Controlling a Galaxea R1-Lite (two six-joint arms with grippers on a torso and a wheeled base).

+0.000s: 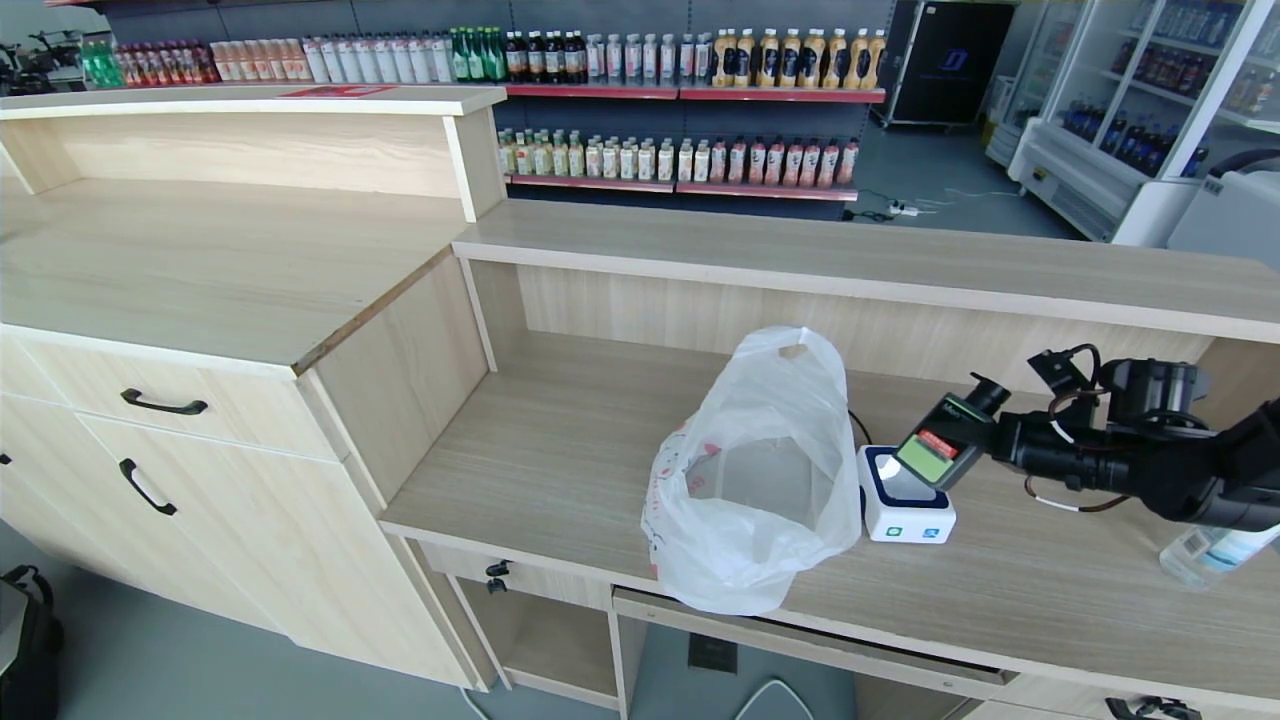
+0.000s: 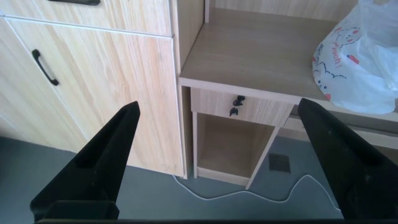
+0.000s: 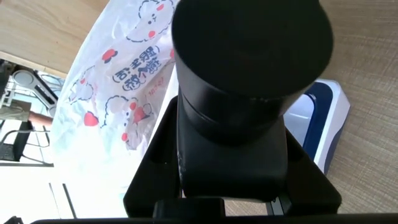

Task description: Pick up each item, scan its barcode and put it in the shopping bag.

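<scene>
My right gripper (image 1: 1005,442) is shut on a dark bottle (image 1: 943,445) with a black cap and a green and red label, held tilted just above the white and blue barcode scanner (image 1: 905,505). From the right wrist the bottle (image 3: 239,93) stands between the fingers of my right gripper (image 3: 230,183), with the scanner (image 3: 324,121) beneath it. The clear plastic shopping bag (image 1: 752,480) stands open on the counter, touching the scanner on its left. My left gripper (image 2: 217,168) hangs open and empty high beside the counter, facing the cabinet; the bag (image 2: 360,56) is far off.
A clear bottle (image 1: 1212,550) lies on the lower counter (image 1: 560,450) under my right arm. A raised ledge (image 1: 850,260) runs behind the bag. A taller cabinet with drawer handles (image 1: 165,405) stands at the left. A small locked drawer (image 2: 239,106) sits under the counter edge.
</scene>
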